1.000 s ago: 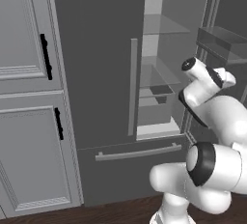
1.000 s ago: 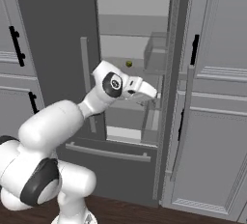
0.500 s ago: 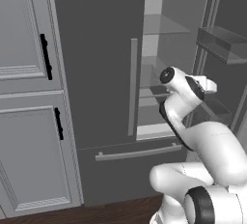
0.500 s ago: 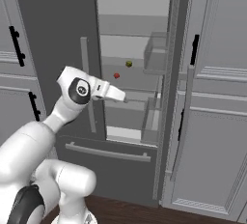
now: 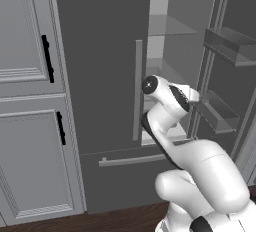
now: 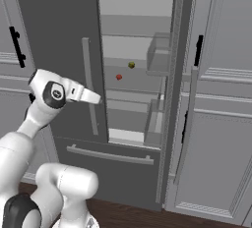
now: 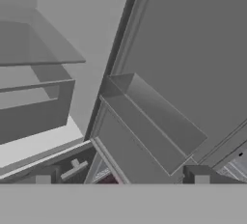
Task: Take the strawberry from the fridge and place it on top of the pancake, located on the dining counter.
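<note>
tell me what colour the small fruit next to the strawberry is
Yellow-green fruit, beside the red strawberry; clearest in the right base view.

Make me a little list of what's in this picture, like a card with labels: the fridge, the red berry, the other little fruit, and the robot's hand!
fridge: right door open, left door shut
strawberry: on a shelf inside the fridge, untouched
yellow-green fruit: same shelf, to the right of and farther back than the strawberry, apart from it
gripper: jaws open, empty, in front of the shut left door by its bar handle, below and left of the strawberry
cabinets: light grey, on both sides of the fridge
</note>
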Controlling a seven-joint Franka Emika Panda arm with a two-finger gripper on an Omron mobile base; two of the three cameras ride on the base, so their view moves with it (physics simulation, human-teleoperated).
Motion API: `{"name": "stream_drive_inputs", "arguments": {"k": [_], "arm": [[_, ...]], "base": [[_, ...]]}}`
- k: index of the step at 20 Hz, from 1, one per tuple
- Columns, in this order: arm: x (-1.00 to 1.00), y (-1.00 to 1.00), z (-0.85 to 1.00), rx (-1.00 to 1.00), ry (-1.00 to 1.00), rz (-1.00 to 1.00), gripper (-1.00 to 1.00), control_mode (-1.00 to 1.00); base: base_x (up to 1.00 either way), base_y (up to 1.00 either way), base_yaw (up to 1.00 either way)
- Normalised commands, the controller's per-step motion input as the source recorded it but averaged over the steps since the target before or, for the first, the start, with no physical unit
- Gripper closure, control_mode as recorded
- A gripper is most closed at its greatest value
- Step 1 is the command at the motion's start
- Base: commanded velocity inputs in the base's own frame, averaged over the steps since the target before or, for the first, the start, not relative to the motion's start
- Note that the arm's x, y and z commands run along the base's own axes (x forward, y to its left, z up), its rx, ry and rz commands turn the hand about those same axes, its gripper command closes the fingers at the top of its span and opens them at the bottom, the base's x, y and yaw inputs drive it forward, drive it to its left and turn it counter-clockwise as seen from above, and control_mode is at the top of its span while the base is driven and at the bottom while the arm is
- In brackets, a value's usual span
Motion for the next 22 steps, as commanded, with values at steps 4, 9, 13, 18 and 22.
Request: {"name": "stream_drive_inputs", "arguments": {"k": [4,9,13,18,22], "arm": [[0.03,0.69,0.37,0.12,0.04,0.25,-1.00,-1.00],[0.02,0.46,0.09,0.11,0.01,0.21,-1.00,-1.00],[0.07,0.46,-0.11,0.14,0.00,0.20,-1.00,-1.00],[0.15,0.31,-0.12,0.15,-0.05,0.18,-1.00,-1.00],[0.33,0.17,-0.10,0.09,-0.06,0.15,-1.00,-1.00]], "base": [[0.00,0.00,0.00],[0.00,0.00,0.00],[0.00,0.00,0.00],[0.00,0.00,0.00],[0.00,0.00,0.00]]}}
